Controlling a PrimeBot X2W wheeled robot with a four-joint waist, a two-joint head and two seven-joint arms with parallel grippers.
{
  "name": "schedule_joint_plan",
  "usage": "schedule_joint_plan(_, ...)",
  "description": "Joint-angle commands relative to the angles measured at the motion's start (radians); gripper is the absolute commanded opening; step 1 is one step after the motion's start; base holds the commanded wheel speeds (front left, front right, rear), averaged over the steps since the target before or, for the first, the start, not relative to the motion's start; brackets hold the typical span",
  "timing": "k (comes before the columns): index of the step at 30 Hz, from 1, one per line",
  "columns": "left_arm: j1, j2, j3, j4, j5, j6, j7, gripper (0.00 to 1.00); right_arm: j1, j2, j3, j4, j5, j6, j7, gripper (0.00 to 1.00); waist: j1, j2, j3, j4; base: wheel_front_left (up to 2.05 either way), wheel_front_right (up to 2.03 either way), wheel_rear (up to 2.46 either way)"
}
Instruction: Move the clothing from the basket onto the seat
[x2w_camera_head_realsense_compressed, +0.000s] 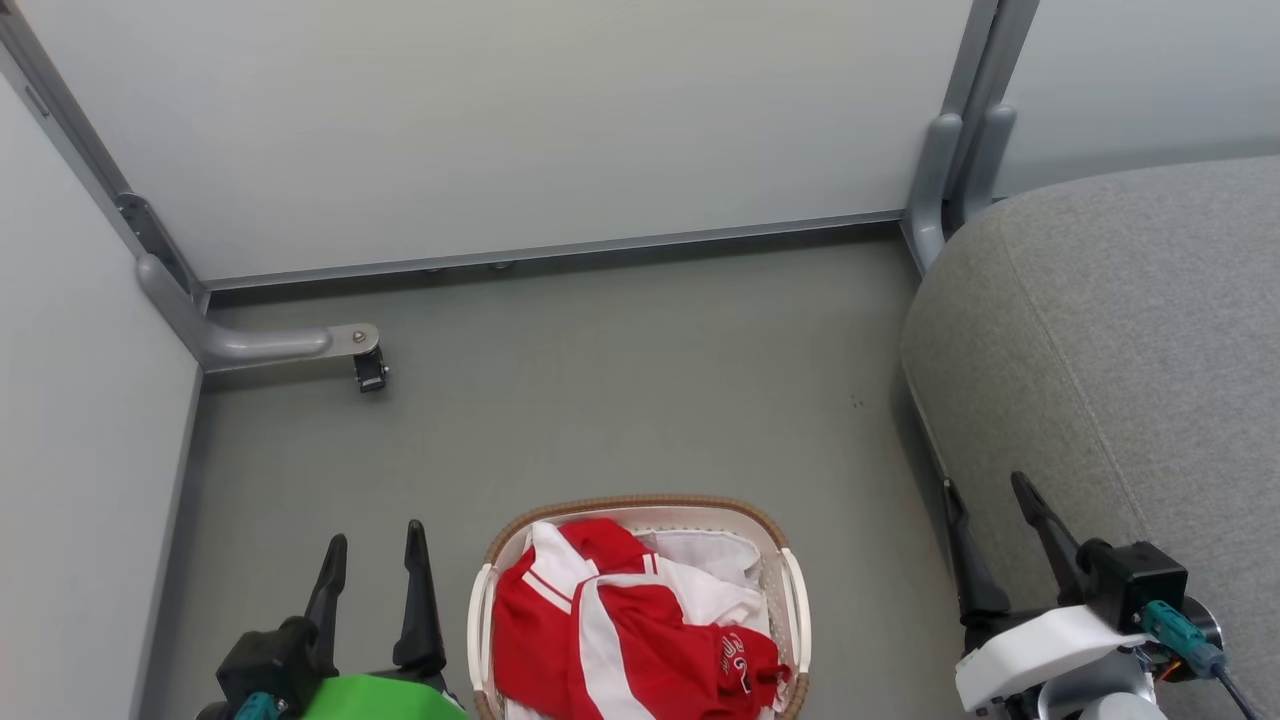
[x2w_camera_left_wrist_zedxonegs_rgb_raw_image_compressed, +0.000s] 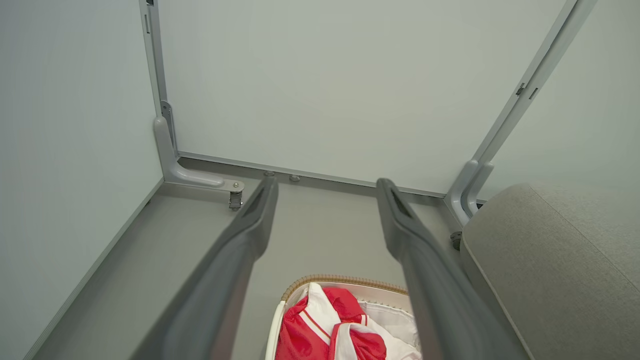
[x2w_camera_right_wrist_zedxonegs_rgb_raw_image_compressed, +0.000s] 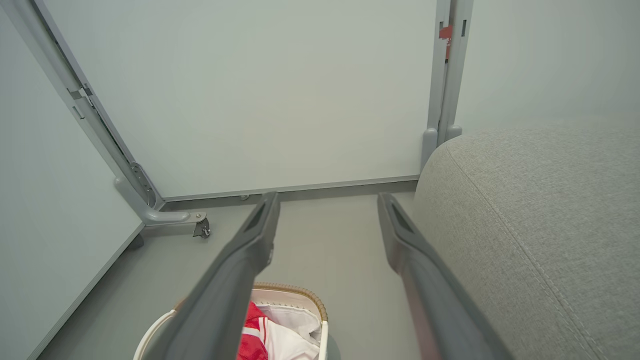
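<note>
We see red-and-white clothing (x2w_camera_head_realsense_compressed: 620, 630) piled in the basket (x2w_camera_head_realsense_compressed: 640, 503) on the floor (x2w_camera_head_realsense_compressed: 620, 380). L gripper (x2w_camera_head_realsense_compressed: 376, 533) & R gripper (x2w_camera_head_realsense_compressed: 983, 482) both spread wide, empty. Grey seat (x2w_camera_head_realsense_compressed: 1120, 330) at right.

one basket (x2w_camera_head_realsense_compressed: 640, 503), one clothing heap (x2w_camera_head_realsense_compressed: 620, 630), one seat (x2w_camera_head_realsense_compressed: 1120, 350), two grippers (x2w_camera_head_realsense_compressed: 376, 533) (x2w_camera_head_realsense_compressed: 983, 482)

Right gripper (x2w_camera_right_wrist_zedxonegs_rgb_raw_image_compressed: 326, 200), jaws wide apart; basket (x2w_camera_right_wrist_zedxonegs_rgb_raw_image_compressed: 295, 289) (red clothing (x2w_camera_right_wrist_zedxonegs_rgb_raw_image_compressed: 252, 340) inside) lower left, grey seat (x2w_camera_right_wrist_zedxonegs_rgb_raw_image_compressed: 525, 225) right.

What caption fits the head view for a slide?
Both open, left hand and right hand flank the basket of red-and-white clothing; grey seat at right.
</note>
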Motion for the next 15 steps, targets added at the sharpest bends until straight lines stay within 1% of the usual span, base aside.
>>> schedule_joint_plan(1, 0.011, 0.007, -0.002, 0.003, 0.020, 0.008, -0.010, 1.00, 0.012, -0.006, 0.003, 0.000, -0.023, 0.000, -0.011, 1.00, 0.0000, 0.0000, 0.000, 0.000, 0.00, 0.00, 0.00)
schedule_joint_plan(12, 0.015, 0.007, -0.020, 0.015, 0.078, 0.012, -0.030, 1.00, 0.017, -0.007, 0.011, -0.003, -0.095, 0.000, -0.029, 1.00, 0.0000, 0.0000, 0.001, 0.004, 0.00, 0.00, 0.00)
schedule_joint_plan(15, 0.013, 0.007, -0.018, 0.018, 0.070, 0.014, -0.026, 1.00, 0.016, -0.007, 0.011, 0.001, -0.092, 0.000, -0.028, 1.00, 0.0000, 0.0000, 0.002, 0.004, 0.00, 0.00, 0.00)
